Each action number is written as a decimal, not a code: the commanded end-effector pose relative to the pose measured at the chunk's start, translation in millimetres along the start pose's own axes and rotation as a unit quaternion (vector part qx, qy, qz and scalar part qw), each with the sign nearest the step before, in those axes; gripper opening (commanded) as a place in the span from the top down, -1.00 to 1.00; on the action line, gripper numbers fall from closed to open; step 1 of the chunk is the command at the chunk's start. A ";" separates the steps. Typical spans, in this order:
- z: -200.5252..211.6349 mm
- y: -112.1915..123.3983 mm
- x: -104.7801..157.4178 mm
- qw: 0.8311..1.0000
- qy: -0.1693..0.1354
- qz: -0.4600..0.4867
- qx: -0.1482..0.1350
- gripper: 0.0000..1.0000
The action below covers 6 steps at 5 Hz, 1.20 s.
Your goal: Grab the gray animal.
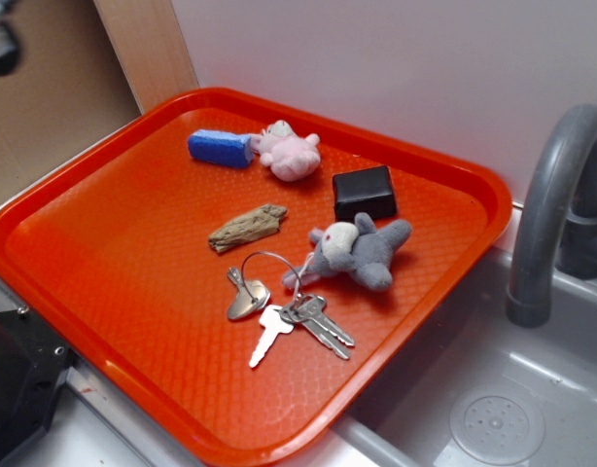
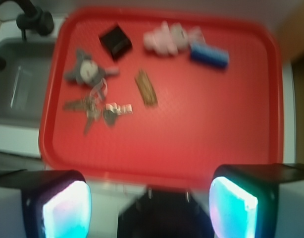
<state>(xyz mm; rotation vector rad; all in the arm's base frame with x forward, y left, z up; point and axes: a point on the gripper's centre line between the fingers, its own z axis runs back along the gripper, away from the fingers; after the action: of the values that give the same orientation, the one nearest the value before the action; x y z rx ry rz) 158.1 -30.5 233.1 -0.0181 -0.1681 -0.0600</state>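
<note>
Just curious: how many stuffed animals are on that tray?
2: the gray animal lies by the keys, and a pink plush sits beside the blue block.

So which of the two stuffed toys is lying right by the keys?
The gray animal, with its pale face patch, lies beside the keys. The pink plush sits farther back, next to the blue block.

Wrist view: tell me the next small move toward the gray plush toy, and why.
Probably shift the gripper forward and left, over the small gray plush animal. In the wrist view its fingers stand wide apart at the near rim of the red plastic tray, far from the toy, which lies at the tray's far left by the bunch of metal keys.
</note>
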 end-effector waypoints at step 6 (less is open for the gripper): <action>-171.9 -105.2 91.6 0.883 0.042 -0.463 -0.057 -1.00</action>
<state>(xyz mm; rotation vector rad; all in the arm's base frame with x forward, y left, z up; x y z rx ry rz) 285.0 -127.6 67.7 -0.0549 -0.0306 -0.9875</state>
